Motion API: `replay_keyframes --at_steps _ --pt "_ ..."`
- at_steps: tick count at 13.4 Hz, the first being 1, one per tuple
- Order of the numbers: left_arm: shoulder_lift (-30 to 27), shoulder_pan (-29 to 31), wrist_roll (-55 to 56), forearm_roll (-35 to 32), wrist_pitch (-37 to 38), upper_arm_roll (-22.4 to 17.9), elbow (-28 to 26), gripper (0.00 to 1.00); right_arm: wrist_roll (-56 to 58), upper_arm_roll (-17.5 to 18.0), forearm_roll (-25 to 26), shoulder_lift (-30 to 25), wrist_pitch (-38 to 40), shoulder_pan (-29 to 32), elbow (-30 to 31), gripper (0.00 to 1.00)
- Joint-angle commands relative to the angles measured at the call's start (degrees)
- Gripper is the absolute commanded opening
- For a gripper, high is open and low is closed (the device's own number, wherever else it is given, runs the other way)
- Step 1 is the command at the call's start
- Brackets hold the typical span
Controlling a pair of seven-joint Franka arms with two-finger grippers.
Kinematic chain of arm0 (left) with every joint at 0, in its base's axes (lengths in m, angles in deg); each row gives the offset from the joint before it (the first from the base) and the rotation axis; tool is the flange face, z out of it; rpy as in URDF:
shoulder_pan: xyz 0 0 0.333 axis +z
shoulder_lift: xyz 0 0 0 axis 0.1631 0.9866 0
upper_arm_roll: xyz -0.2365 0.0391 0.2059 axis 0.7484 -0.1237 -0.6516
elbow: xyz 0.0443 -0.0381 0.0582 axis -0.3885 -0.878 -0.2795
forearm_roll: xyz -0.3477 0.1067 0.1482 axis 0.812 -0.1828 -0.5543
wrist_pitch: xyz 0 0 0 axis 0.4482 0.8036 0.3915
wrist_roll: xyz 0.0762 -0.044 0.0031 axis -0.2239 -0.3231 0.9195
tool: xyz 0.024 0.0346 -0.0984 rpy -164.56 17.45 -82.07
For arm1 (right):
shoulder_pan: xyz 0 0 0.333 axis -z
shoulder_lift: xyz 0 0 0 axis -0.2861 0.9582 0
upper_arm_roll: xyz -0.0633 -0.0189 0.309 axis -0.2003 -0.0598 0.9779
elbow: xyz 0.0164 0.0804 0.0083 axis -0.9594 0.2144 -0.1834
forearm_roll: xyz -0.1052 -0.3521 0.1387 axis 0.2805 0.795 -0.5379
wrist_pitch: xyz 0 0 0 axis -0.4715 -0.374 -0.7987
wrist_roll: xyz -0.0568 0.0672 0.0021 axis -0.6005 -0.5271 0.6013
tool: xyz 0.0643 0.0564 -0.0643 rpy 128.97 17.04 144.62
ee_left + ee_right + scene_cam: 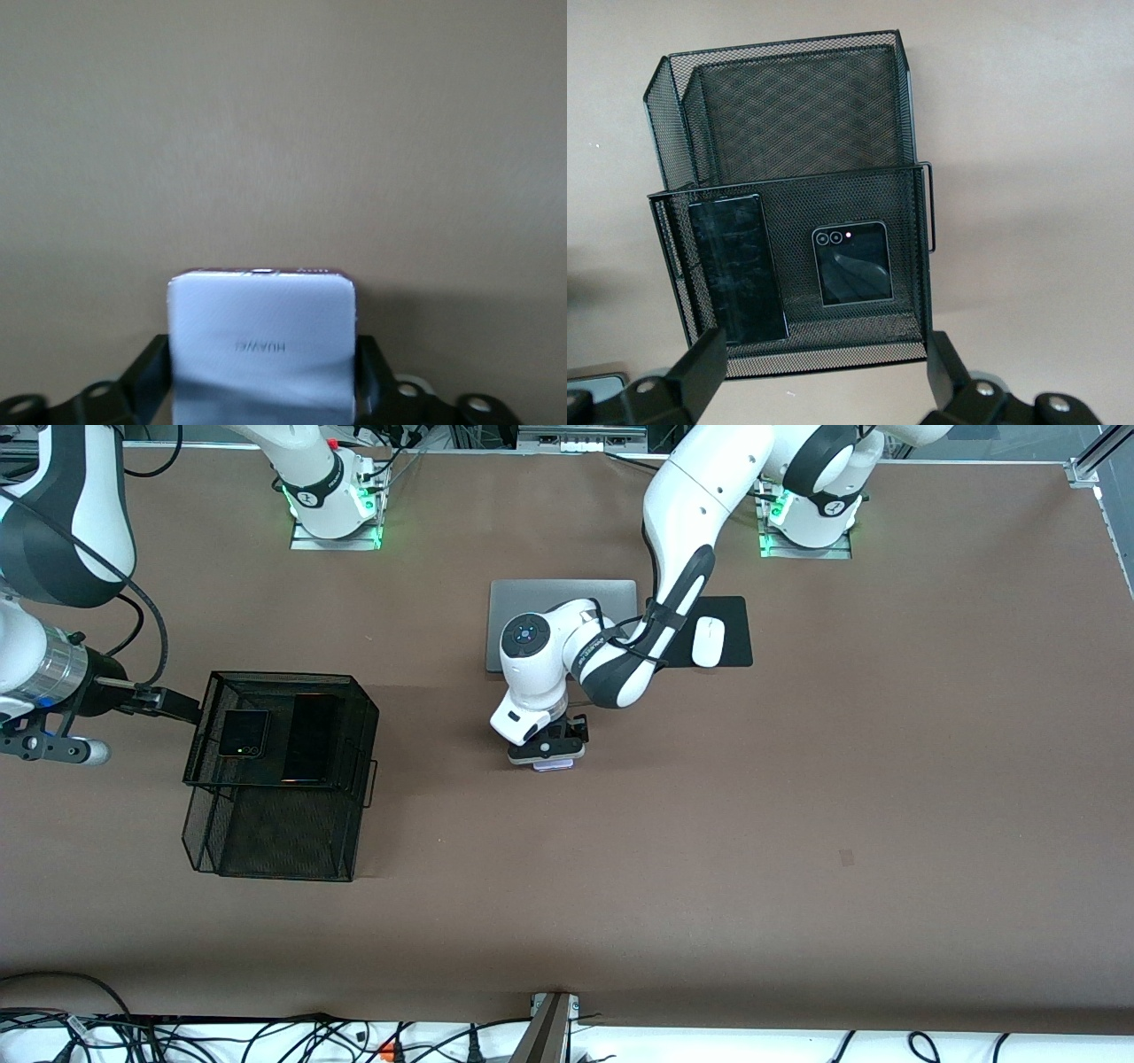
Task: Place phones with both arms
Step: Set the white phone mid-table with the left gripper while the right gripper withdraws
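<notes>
A pale lilac-white phone (pixel 262 310) lies low at the middle of the table (pixel 709 824), and its edge peeks out under the hand (pixel 555 765). My left gripper (pixel 549 755) (pixel 262 354) is opening around it, one black finger at each side. Whether the phone is off the table I cannot tell. The small squarish black phone (pixel 244 732) (pixel 852 264) and the long slim black slab (pixel 312 737) (pixel 737 270) lie side by side in the upper tray of a black mesh basket (pixel 372 717). My right gripper (pixel 177 707) (pixel 826 350) waits open beside that tray, at the right arm's end.
The basket's lower tier (pixel 283 841) juts out nearer to the front camera. A grey laptop (pixel 532 602) lies close to the bases, partly under the left arm. Beside it a white mouse (pixel 708 642) rests on a black pad (pixel 731 615).
</notes>
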Motion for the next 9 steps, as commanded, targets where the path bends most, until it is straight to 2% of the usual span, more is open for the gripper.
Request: replay_keyframes --at_steps 1,5,7,9 --pt "-2.7 2.1 -0.2 1.3 3.0 -0.7 2.7 1.0 0.0 0.4 0.1 0.4 1.5 0.3 -1.3 1.0" --pt "-8.8 7.1 -0.9 2.0 6.6 0.4 1.3 1.0 -0.5 0.8 -0.3 0.3 2.1 -0.2 -1.3 1.0" --pt "-13.7 11.7 -8.3 5.0 9.9 2.8 -3.1 1.0 -0.5 2.7 -1.9 0.3 2.5 -2.3 -1.4 1.0" --pt "-19.6 16.4 -12.9 5.5 12.5 4.5 -9.9 1.0 -1.8 5.1 -4.4 1.6 2.0 -6.0 -2.0 1.0"
